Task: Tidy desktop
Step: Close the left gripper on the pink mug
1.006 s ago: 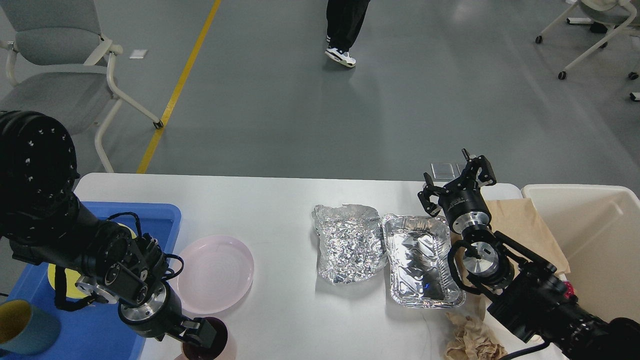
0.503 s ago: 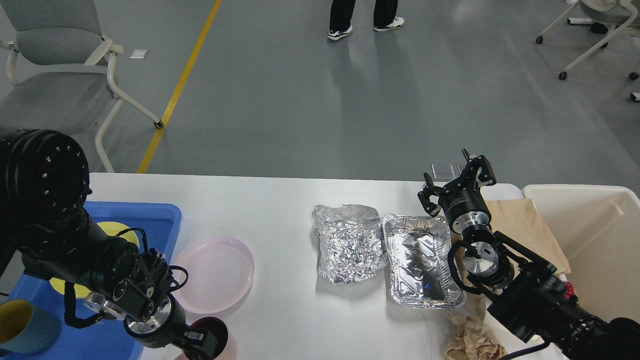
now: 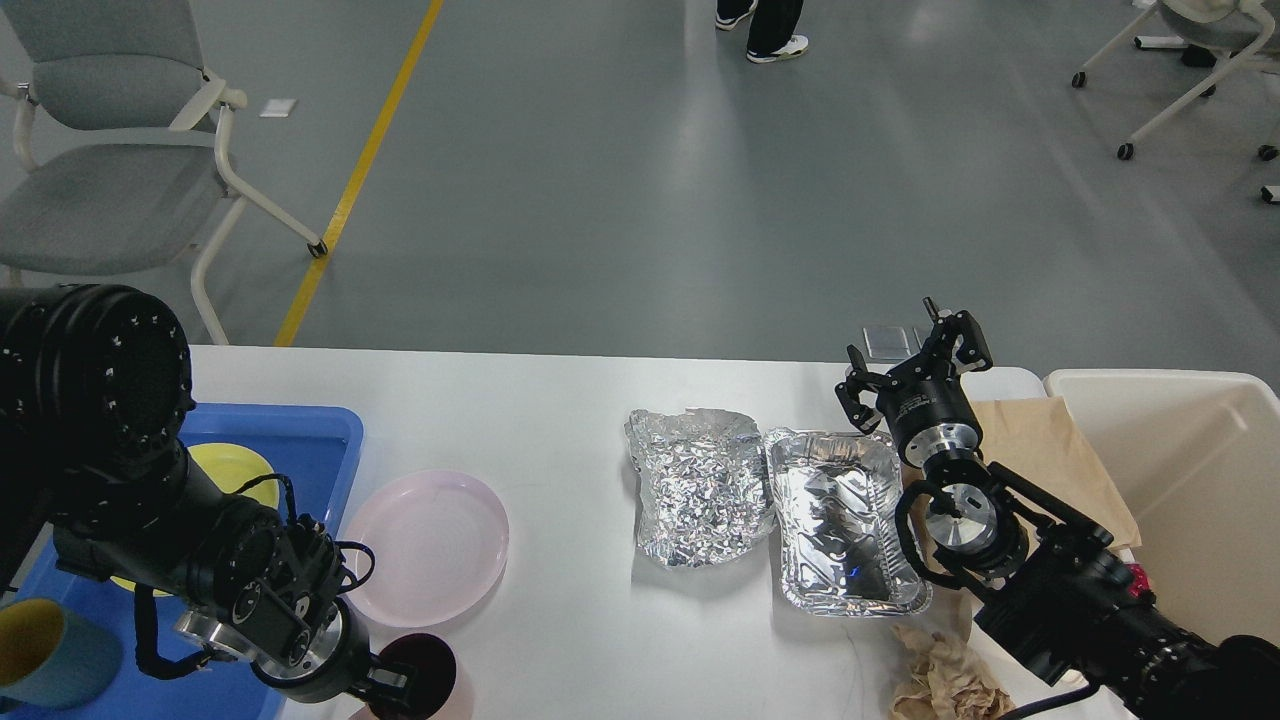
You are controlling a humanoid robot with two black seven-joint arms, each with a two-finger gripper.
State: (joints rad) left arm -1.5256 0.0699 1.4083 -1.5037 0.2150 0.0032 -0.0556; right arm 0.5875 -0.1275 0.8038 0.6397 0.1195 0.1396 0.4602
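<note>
Since a second ago, my left arm has moved down, uncovering more of the round yellow plate [image 3: 240, 470] in the blue plastic tray [image 3: 300, 430]; my right arm has not moved. My left gripper [image 3: 395, 685] sits at the bottom edge against a pale pink round cup with a dark inside, and I cannot tell whether its fingers are closed on it or apart. My right gripper [image 3: 915, 365] hovers with its fingers spread, holding nothing, over the far right part of the wide white rectangular desktop [image 3: 560, 400]. On that desktop a pale pink round plate [image 3: 430, 545] lies just beside the tray, a crumpled sheet of silver foil [image 3: 700, 485] touches a rectangular aluminium foil container [image 3: 845, 520], and a crumpled brown paper wad [image 3: 940, 680] lies near the front right. A flat brown paper bag [image 3: 1050, 450] rests by the cream rectangular bin [image 3: 1200, 450]. A teal and yellow cup [image 3: 50, 655] stands in the tray's near corner.
</note>
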